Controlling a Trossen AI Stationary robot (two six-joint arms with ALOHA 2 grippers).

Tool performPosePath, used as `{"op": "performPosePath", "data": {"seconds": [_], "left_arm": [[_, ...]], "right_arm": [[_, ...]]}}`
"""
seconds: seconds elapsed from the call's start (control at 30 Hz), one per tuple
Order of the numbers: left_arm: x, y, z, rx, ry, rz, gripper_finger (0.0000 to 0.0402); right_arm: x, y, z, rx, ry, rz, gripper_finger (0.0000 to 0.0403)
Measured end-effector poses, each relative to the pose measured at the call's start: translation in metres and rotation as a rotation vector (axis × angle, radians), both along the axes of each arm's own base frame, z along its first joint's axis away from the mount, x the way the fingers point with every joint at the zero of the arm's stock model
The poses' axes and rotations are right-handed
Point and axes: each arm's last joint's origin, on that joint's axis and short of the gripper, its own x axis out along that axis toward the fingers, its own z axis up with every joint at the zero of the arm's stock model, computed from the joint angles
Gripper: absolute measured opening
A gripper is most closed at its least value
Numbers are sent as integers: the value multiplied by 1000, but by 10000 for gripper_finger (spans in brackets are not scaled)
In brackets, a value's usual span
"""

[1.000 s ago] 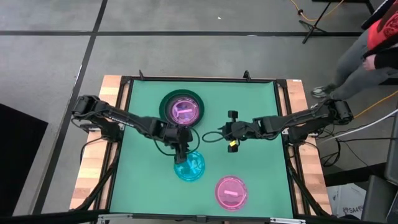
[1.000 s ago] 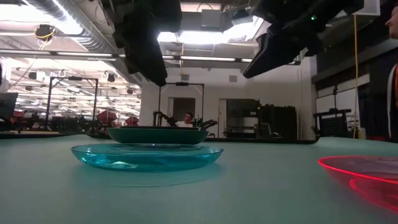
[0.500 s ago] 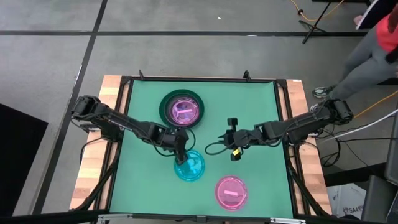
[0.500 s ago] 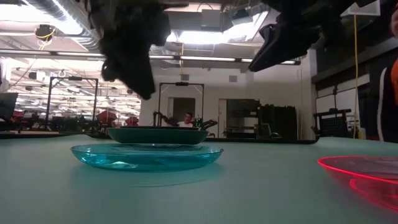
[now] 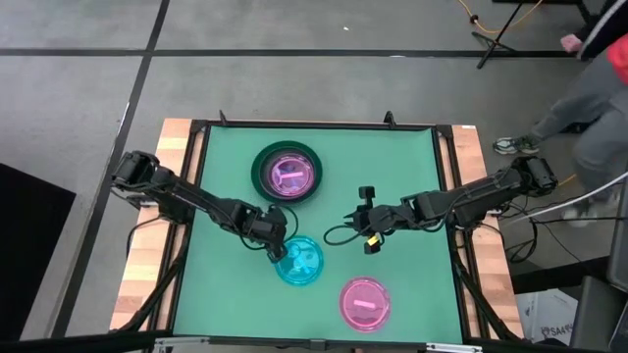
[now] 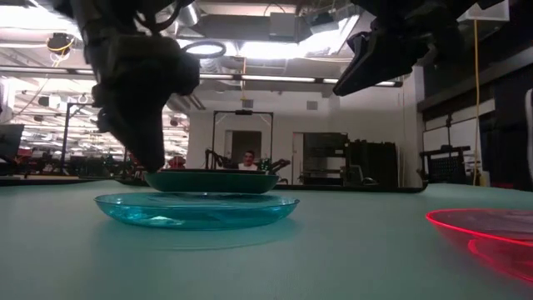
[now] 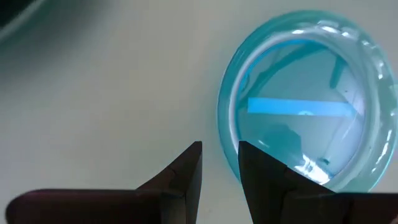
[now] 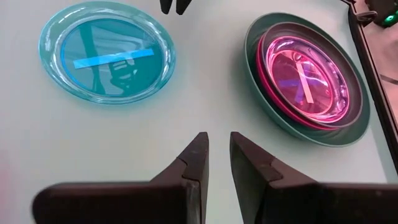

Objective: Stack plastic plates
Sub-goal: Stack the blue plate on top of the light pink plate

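A translucent cyan plate (image 5: 298, 263) (image 7: 305, 106) lies flat on the green mat, near the table's middle. My left gripper (image 5: 274, 251) (image 7: 220, 152) hangs just above its left rim, pointing down and narrowly open; the low view shows its tip (image 6: 152, 165) clear of the plate (image 6: 196, 208). Farther back sits a stack: a dark green plate (image 8: 256, 68) holding grey and hot pink ones, with a translucent pink plate (image 8: 305, 78) on top. Another pink plate (image 5: 365, 302) lies by the near edge. My right gripper (image 5: 351, 216) (image 8: 219, 140) waits mid-air right of the stack, narrowly open.
The mat ends at a black frame (image 5: 446, 196) with wooden boards outside it. Bare mat lies between the cyan plate and the stack. A person's legs (image 5: 589, 88) show on the floor beyond the table's far right corner.
My left gripper has moved from above the cyan plate's far rim toward the table's left and near edges and has come down, ending low over the plate's left rim. My right gripper has shifted slightly toward the near edge. No plate has moved.
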Motion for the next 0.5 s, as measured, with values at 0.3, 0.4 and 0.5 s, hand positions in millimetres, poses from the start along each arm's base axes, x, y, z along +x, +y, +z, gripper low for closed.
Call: {"op": "performPosePath", "data": {"seconds": [0.3,0.4,0.5], "left_arm": [[-7,-8,-14,-60,-46,58,98],[-7,-10,-15,-76,-59,77,98],[-7,-10,-15,-78,-60,80,98]], "right_arm": [[0,-1,0,-16,-4,-18,56],[0,-1,0,-23,-6,-27,56],[0,-1,0,-23,-6,-27,56]]}}
